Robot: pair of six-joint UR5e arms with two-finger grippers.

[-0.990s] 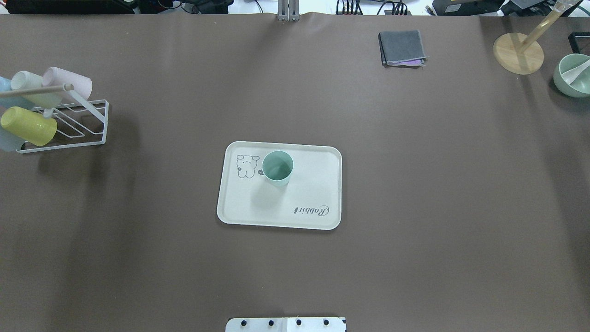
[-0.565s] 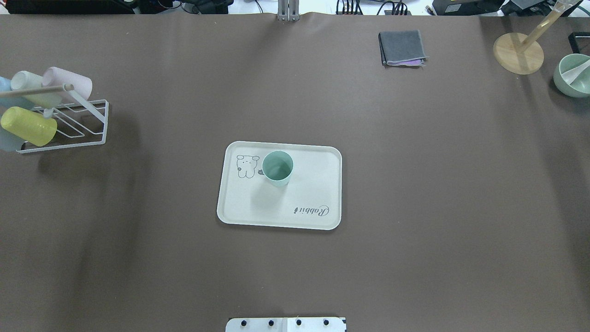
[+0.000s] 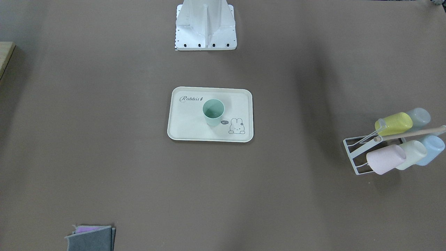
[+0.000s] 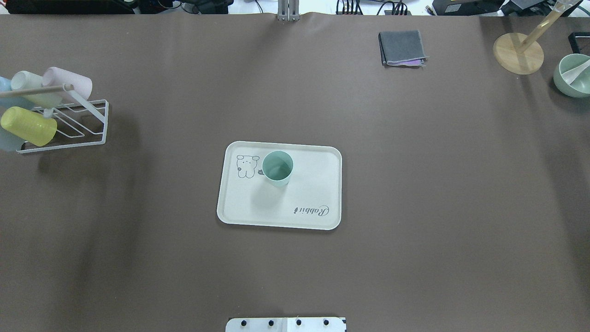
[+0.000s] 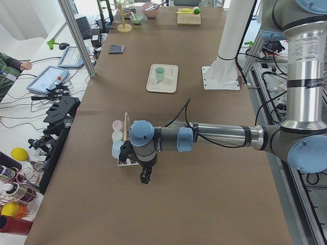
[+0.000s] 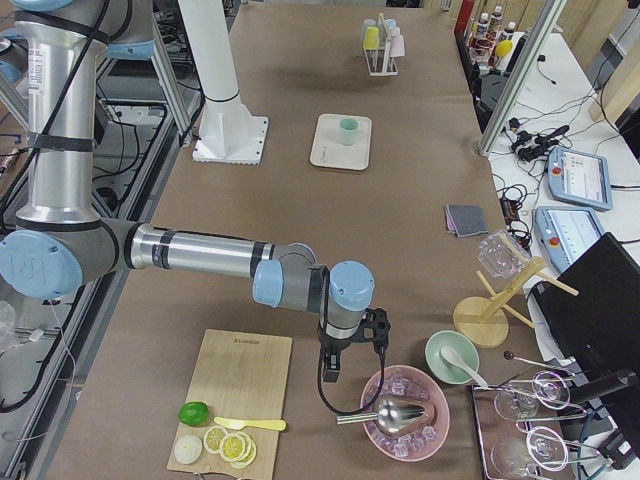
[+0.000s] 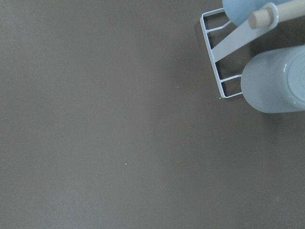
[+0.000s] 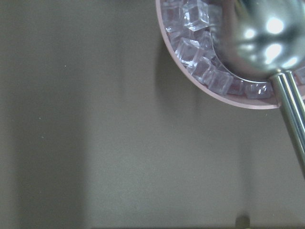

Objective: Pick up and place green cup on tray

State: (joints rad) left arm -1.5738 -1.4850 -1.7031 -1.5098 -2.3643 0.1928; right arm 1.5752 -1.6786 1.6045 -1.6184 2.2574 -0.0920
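The pale mint-green cup [image 4: 277,168] stands upright on the cream tray [image 4: 313,184], beside the rabbit drawing. The cup [image 3: 213,111] and the tray [image 3: 184,125] also show in the front-facing view. No gripper is near them. My left gripper [image 5: 145,177] shows only in the exterior left view, high over the table beside the cup rack. My right gripper [image 6: 331,375] shows only in the exterior right view, next to a pink bowl of ice. I cannot tell whether either is open or shut.
A white wire rack [image 4: 69,124] with several pastel cups stands at the far left. A folded grey cloth [image 4: 402,47], a wooden stand [image 4: 518,53] and a green bowl [image 4: 571,76] are at the back right. The ice bowl [image 6: 405,415] holds a metal scoop beside a cutting board [image 6: 240,385].
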